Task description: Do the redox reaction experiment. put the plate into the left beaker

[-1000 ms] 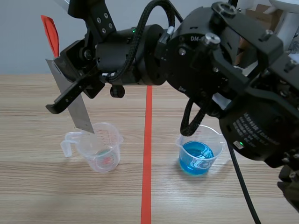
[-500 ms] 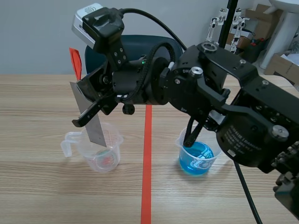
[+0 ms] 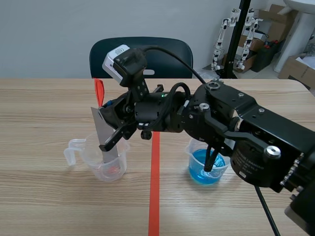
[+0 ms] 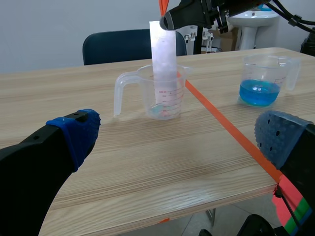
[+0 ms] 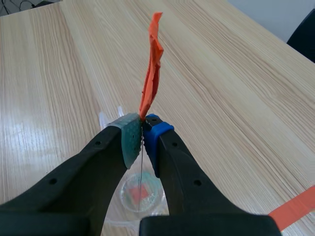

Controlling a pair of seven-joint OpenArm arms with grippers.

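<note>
Right gripper (image 5: 142,133) clamped on metal plate (image 3: 101,124); plate's lower end inside left beaker (image 3: 120,164), top leaning toward 11 o'clock. Left gripper (image 4: 179,140) apart, holding nothing. Risk: a tilted release may tip the light beaker.

Black cabled arms; blue-padded fingers (image 4: 78,135)

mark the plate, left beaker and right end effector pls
plate (image 4: 165,54), left wrist view, flat grey face above the beaker's rim.
left beaker (image 3: 98,167), scene view, clear front wall.
right end effector (image 5: 142,132), right wrist view, midway between its fingertips.
</note>
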